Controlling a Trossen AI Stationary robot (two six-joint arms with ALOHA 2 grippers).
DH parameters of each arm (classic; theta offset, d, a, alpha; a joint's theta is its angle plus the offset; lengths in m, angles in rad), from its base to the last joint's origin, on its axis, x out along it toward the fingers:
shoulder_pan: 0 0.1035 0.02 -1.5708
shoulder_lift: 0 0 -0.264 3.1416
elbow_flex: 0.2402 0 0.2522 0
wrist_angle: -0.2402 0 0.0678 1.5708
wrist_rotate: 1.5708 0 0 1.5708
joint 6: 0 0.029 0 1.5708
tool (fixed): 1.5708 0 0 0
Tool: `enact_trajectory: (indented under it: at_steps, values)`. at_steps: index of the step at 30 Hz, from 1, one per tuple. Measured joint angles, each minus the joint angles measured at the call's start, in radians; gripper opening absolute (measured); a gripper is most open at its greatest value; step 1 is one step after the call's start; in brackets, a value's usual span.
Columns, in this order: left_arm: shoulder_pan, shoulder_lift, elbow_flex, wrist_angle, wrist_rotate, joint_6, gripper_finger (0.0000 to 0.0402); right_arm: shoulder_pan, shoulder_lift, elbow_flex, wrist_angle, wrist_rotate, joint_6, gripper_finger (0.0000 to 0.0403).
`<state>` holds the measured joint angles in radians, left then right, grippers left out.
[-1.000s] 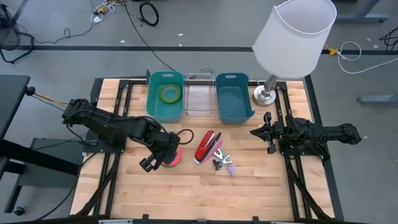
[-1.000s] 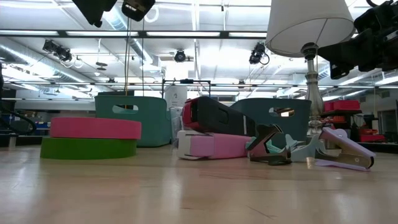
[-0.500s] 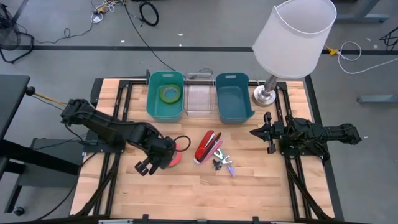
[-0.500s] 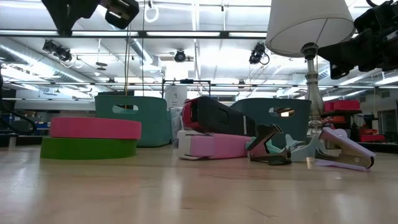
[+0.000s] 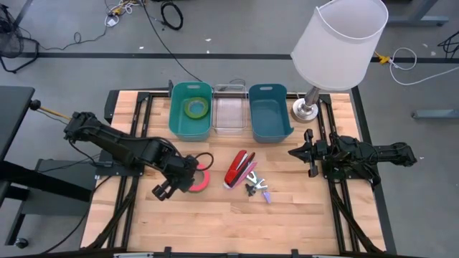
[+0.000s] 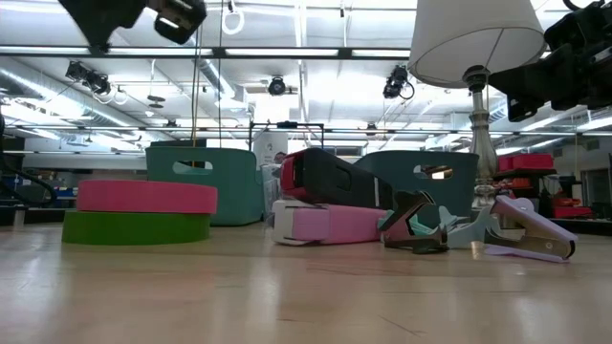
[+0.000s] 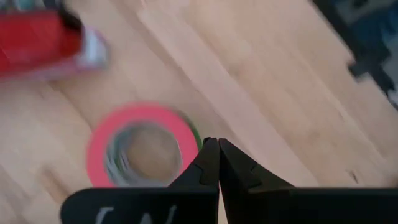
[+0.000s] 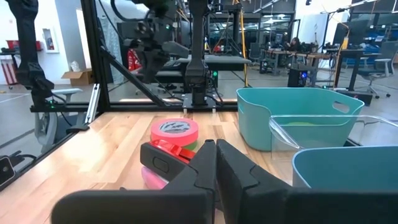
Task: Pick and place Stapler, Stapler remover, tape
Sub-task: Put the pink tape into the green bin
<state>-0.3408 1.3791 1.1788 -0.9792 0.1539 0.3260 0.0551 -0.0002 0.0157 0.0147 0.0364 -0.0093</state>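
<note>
Your pink tape roll sits stacked on a green one, flat on the table left of the red stapler. The far teal bin holds another green roll; the clear and blue bins look bare. The left gripper, clenched on nothing, hovers just left of the stack

We see bright ceiling lights glaring in the low view, soft table shadows, and a motion-blurred left wrist view.
</note>
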Motion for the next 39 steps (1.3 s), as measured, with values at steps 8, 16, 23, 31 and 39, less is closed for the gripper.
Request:
enact_trajectory:
  at_steps: [8,16,23,31,39]
  values:
    - [0.002,0.029,-0.070,0.003,-0.082,0.002,0.0000,0.000,0.000,0.000,0.000,0.000,0.000,0.0016]
    - [0.004,0.071,-0.130,0.015,-0.079,0.023,0.0000,0.000,0.000,0.000,0.001,0.000,0.000,0.0016]
    - [0.004,0.091,-0.137,0.033,-0.079,0.032,0.0000,0.000,0.000,0.000,0.000,0.000,0.000,0.0016]
    - [0.004,0.114,-0.137,0.073,-0.071,0.037,0.0044,0.000,0.000,0.000,0.000,0.000,0.000,0.0016]
    - [0.004,0.113,-0.137,0.104,-0.072,0.036,0.0162,0.000,0.000,0.000,0.000,0.000,0.000,0.0016]
